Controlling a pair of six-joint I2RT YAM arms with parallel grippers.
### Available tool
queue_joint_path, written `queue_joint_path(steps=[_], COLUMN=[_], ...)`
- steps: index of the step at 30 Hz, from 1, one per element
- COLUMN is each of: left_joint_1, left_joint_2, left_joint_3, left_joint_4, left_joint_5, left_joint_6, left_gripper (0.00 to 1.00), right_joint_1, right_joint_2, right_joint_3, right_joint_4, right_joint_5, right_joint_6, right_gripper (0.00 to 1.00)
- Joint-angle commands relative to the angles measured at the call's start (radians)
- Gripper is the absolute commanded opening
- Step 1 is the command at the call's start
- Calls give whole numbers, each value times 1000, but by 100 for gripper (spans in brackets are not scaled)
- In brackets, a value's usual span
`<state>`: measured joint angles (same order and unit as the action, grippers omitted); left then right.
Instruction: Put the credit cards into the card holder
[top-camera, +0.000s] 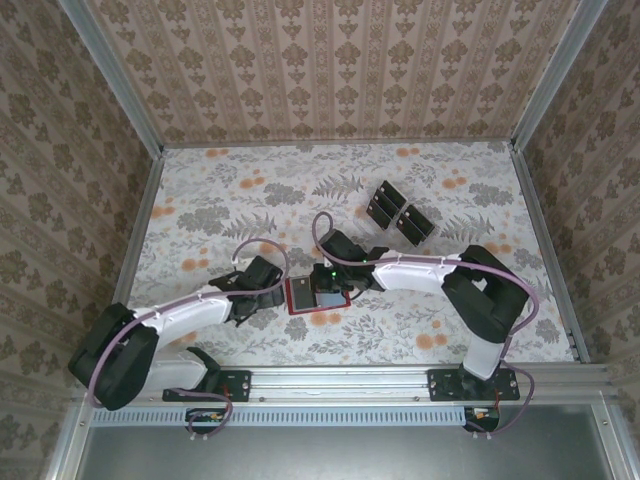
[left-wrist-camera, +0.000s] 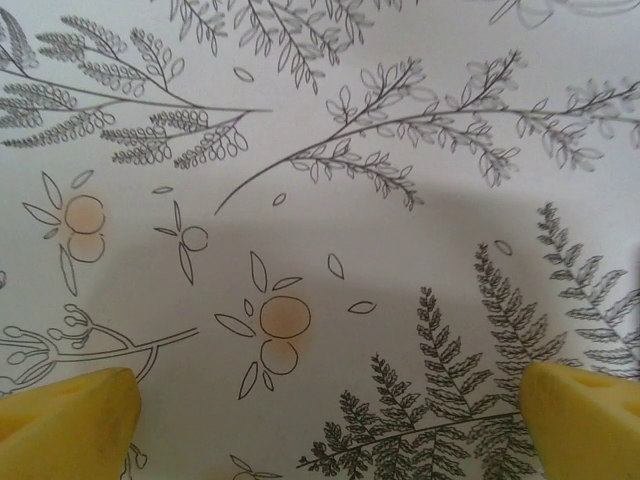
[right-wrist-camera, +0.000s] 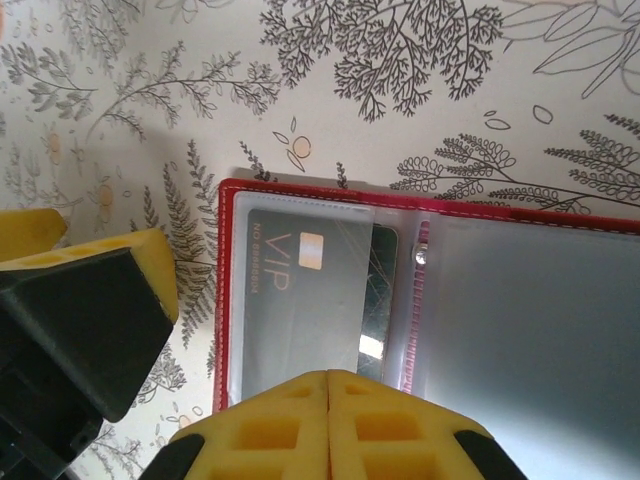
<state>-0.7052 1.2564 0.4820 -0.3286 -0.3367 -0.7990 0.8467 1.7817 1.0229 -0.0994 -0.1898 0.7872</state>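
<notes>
Right pincer (right-wrist-camera: 328, 388) is closed on nothing, tips together just over the open card holder (right-wrist-camera: 520, 300), which lies flat on the desk (top-camera: 220, 200) between the arms, its spread length running along the desk's near edge; the left pincer (left-wrist-camera: 328, 425) gapes wide above bare desk beside it. One card (right-wrist-camera: 300, 300) sits in a clear sleeve (right-wrist-camera: 238, 330), long axis parallel to the spine (right-wrist-camera: 415, 300). The other credit cards (top-camera: 398, 213) lie askew farther back: thin, stiff, light, probably slick, best pinched at a short edge.
</notes>
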Motion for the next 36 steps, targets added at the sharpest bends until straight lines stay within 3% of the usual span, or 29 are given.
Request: queue_joint_path(steps=[1, 21, 36], left_joint_1=[5, -24, -63], left_joint_2=[22, 93, 159], left_joint_3=[-13, 7, 15], left_joint_4=[5, 47, 74], left_joint_5=[14, 36, 41], left_joint_6=[20, 20, 0], left_gripper=[100, 100, 100], right_joint_1=[9, 23, 60], right_joint_2=[29, 67, 123], right_joint_3=[27, 19, 71], right_joint_4=[-40, -55, -23], right_joint_5=[13, 37, -11], right_joint_6=[-20, -9, 11], right_gripper=[6, 5, 5])
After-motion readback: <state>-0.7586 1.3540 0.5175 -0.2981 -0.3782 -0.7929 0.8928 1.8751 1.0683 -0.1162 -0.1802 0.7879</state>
